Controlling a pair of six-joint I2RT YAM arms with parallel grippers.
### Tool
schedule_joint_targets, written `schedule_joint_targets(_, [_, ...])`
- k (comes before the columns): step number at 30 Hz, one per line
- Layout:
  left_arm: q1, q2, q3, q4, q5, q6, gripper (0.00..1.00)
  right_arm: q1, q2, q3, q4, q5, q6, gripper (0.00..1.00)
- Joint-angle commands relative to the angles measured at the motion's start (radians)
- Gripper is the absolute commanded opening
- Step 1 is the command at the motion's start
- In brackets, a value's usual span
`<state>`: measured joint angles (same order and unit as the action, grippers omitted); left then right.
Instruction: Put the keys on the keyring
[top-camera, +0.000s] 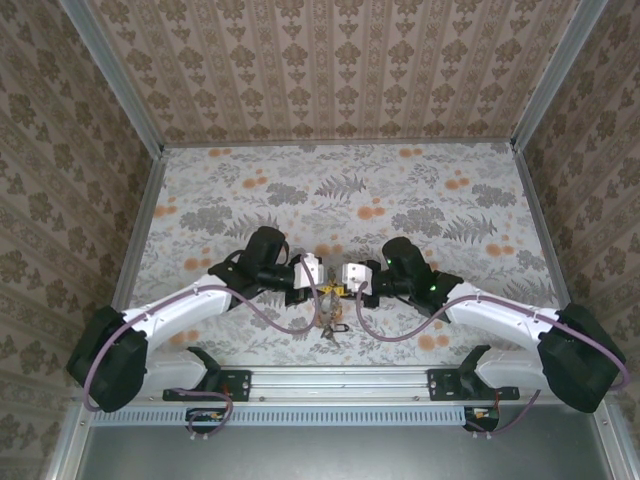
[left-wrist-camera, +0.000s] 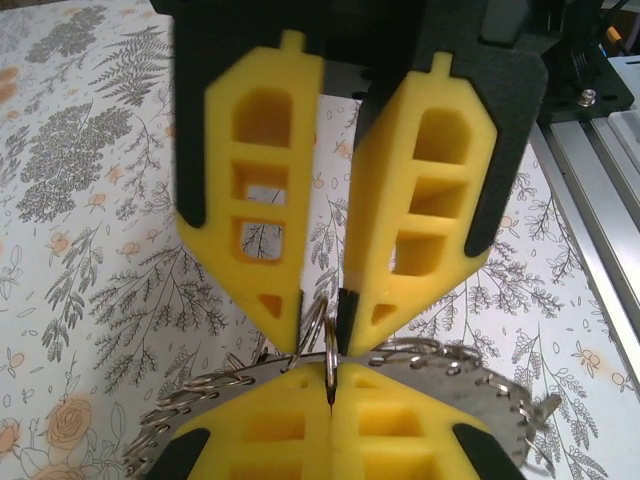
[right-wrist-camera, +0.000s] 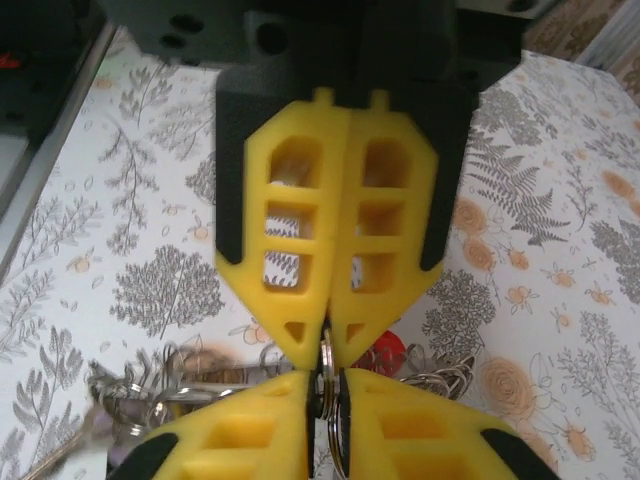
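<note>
Keyring, large thin grey metal ring (left-wrist-camera: 315, 322): being held edge-on over the floral-patterned table (top-camera: 420, 200), between two grippers that are meeting tip to tip. Left gripper (left-wrist-camera: 321, 318) is pinching it, yellow fingers (left-wrist-camera: 255, 250) pressed together; right gripper (right-wrist-camera: 325, 350) is closing on it. Keys, small metal, one red-headed (right-wrist-camera: 385, 352), are dangling in a bunch beneath.

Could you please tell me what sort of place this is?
Likely an enclosed robot test cell: wallpapered panels in aluminium framing, a floral-covered table, left arm and right arm bolted to a rail.

No legible text anywhere.
</note>
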<state>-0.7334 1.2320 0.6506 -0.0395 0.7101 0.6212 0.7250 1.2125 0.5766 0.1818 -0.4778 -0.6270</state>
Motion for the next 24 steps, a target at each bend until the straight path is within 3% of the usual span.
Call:
schedule_joint_targets(1, [-0.008, 0.007, 0.032, -0.019, 0.014, -0.004, 0.0, 0.006, 0.008, 0.013, 0.001, 0.021, 0.011, 0.02])
schedule_joint_targets(3, [-0.008, 0.007, 0.029, -0.015, 0.012, -0.007, 0.0, 0.006, 0.0, -0.001, 0.028, 0.018, 0.027, 0.0])
schedule_joint_targets(5, [-0.006, 0.0, 0.014, 0.007, 0.011, -0.019, 0.1, 0.005, -0.008, -0.028, 0.094, 0.022, 0.069, 0.0])
schedule_joint_targets(9, [-0.002, -0.025, -0.044, 0.09, 0.012, -0.056, 0.2, -0.009, -0.025, -0.119, 0.311, 0.01, 0.207, 0.0])
schedule_joint_targets(17, [0.014, -0.035, -0.077, 0.133, 0.049, -0.072, 0.22, -0.015, -0.005, -0.196, 0.538, -0.011, 0.328, 0.0])
schedule_joint_targets(24, [0.018, -0.026, -0.081, 0.176, 0.078, -0.088, 0.21, -0.021, -0.006, -0.207, 0.572, -0.044, 0.349, 0.0])
